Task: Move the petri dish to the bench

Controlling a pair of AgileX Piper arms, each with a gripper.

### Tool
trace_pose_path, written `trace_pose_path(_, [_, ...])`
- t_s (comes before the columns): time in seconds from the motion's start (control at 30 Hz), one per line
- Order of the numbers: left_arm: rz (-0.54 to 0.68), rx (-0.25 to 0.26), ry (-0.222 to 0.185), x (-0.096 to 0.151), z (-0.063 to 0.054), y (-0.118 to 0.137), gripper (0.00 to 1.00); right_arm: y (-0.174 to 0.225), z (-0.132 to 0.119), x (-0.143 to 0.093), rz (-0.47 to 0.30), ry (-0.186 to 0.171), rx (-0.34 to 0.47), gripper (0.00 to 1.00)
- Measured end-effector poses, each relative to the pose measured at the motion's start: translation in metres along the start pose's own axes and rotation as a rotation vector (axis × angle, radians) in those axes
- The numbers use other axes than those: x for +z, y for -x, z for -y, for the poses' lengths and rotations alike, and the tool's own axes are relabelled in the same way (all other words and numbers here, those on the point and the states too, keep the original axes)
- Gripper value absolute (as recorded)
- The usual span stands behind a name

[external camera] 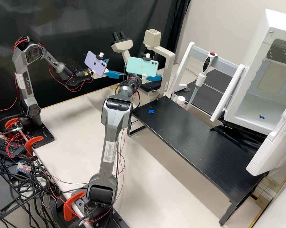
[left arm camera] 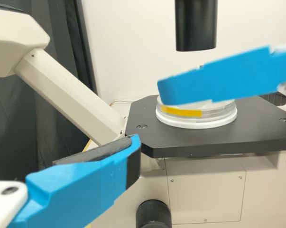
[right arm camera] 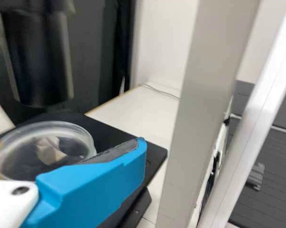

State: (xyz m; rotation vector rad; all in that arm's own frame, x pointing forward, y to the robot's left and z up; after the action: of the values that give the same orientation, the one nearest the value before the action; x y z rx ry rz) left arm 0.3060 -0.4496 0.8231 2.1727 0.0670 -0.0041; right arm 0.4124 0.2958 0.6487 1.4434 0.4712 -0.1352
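Left arm: rises from its base at the far left of the pale worktop (external camera: 86, 133), bends over at the elbow and slopes down to the right; its wrist lies nearly level and points at the microscope (external camera: 122, 46).
Left claw: parted (external camera: 115, 67), with a wide gap between its fingers and nothing gripped; one finger overlaps the petri dish (left arm camera: 216, 114) in the left wrist view, and whether they touch cannot be told.
Right arm: based at the near edge of the pale worktop, it climbs away towards the far side, the long link steep, the wrist reaching out to the microscope's stage (left arm camera: 256, 128).
Right claw: released (external camera: 155, 78), a dark pad bare along the inner side of one finger; that finger lies across part of the dish in the right wrist view, contact unclear.
Petri dish: flat on the black stage, a yellow strip on its side and a white ring beneath, below the microscope's dark cylinder (left arm camera: 196, 26).
Black worktop: right of the microscope, raised on legs, with a blue cross mark (external camera: 151, 111) near its far left corner.
Pipette: upright in its holder beyond the black worktop (external camera: 200, 79).
White cabinet: at the far right, its door open (external camera: 276, 139).
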Motion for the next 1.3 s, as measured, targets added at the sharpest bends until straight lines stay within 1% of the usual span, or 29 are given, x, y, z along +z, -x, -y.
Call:
trace_pose_path(0.13, [0.0, 0.0, 0.0, 0.0, 0.0, 0.0, 1.0, -0.009, 0.008, 0.006, 0.027, 0.016, -0.012, 1.0])
trace_pose_path(0.2, [0.0, 0.0, 0.0, 0.0, 0.0, 0.0, 1.0, -0.012, 0.014, 0.009, 0.039, 0.01, -0.033, 1.0])
trace_pose_path(0.27, [0.0, 0.0, 0.0, 0.0, 0.0, 0.0, 1.0, -0.014, 0.017, 0.01, 0.045, -0.008, -0.041, 1.0])
trace_pose_path(0.43, [0.0, 0.0, 0.0, 0.0, 0.0, 0.0, 1.0, -0.015, 0.023, 0.012, 0.053, -0.015, -0.055, 1.0])
trace_pose_path(0.47, [0.0, 0.0, 0.0, 0.0, 0.0, 0.0, 1.0, -0.015, 0.024, 0.012, 0.053, -0.014, -0.056, 0.0])
trace_pose_path(0.7, [0.0, 0.0, 0.0, 0.0, 0.0, 0.0, 1.0, -0.015, 0.025, 0.011, 0.053, -0.013, -0.058, 0.0])
trace_pose_path(0.83, [0.0, 0.0, 0.0, 0.0, 0.0, 0.0, 1.0, -0.015, 0.026, 0.012, 0.06, -0.025, -0.066, 0.0])
trace_pose_path(0.9, [0.0, 0.0, 0.0, 0.0, 0.0, 0.0, 1.0, -0.015, 0.026, 0.013, 0.066, -0.015, -0.069, 0.0])
trace_pose_path(1.0, [0.0, 0.0, 0.0, 0.0, 0.0, 0.0, 1.0, -0.015, 0.027, 0.013, 0.075, -0.022, -0.074, 0.0])
trace_pose_path(1.1, [0.0, 0.0, 0.0, 0.0, 0.0, 0.0, 1.0, -0.015, 0.027, 0.014, 0.079, -0.01, -0.077, 0.0])
trace_pose_path(1.13, [0.0, 0.0, 0.0, 0.0, 0.0, 0.0, 1.0, -0.015, 0.027, 0.014, 0.081, -0.018, -0.081, 0.0])
trace_pose_path(1.2, [0.0, 0.0, 0.0, 0.0, 0.0, 0.0, 1.0, -0.014, 0.029, 0.013, 0.077, -0.011, -0.096, 0.0])
trace_pose_path(1.3, [0.0, 0.0, 0.0, 0.0, 0.0, 0.0, 1.0, -0.014, 0.03, 0.013, 0.079, -0.01, -0.103, 0.0])
